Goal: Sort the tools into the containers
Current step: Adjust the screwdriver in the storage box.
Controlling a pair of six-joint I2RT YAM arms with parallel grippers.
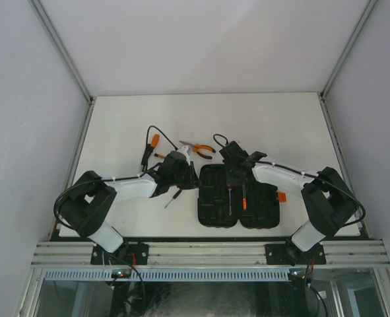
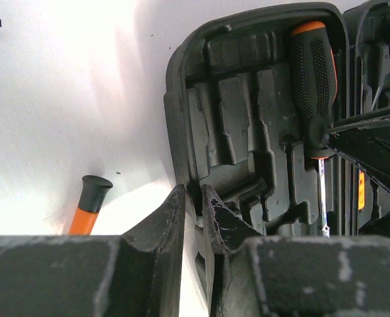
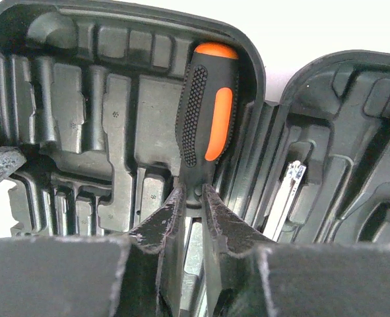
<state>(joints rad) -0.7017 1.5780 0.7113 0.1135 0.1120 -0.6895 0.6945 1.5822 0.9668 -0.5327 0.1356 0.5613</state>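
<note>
my right gripper (image 3: 193, 198) presses on the thick screwdriver (image 3: 208, 112) at its neck, seating it in the open tool case (image 2: 176, 99); my left gripper (image 2: 193, 203) pinches the case's wall, likely steadying it.

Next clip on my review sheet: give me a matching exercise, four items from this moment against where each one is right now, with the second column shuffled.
Items:
1. thick screwdriver
2. pliers
3. left gripper
4. right gripper

Places:
A. clamped on the rim of the tool case
B. lying on the table, beyond the case
C. pressing on the thick screwdriver's neck
D. lying in a moulded slot of the open case

Pairs: 1-D; 2-B; 3-A; 4-C
</note>
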